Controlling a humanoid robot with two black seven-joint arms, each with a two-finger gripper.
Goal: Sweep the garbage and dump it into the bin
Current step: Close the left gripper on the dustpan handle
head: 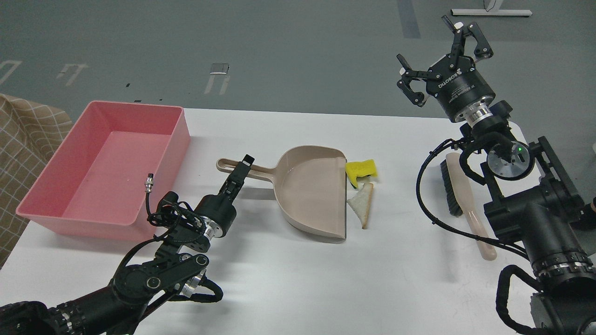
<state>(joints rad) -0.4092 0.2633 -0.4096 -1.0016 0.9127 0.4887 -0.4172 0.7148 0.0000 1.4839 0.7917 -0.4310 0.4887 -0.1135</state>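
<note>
The garbage lies at the beige dustpan's [309,195] open right edge: a yellow sponge piece [362,168] and a triangular white bread slice [362,203]. The pink bin [42,200] stands at the table's left. My left gripper [243,167] is seen edge-on over the dustpan's handle [263,171]; its fingers cannot be told apart. My right gripper [442,53] is open and empty, raised above the table's far right edge. The beige brush [468,204] with black bristles lies on the table under my right arm.
A checked cloth [21,139] hangs at the far left beside the bin. The white table [302,279] ends just behind the bin and dustpan. My right arm's thick links fill the table's right side.
</note>
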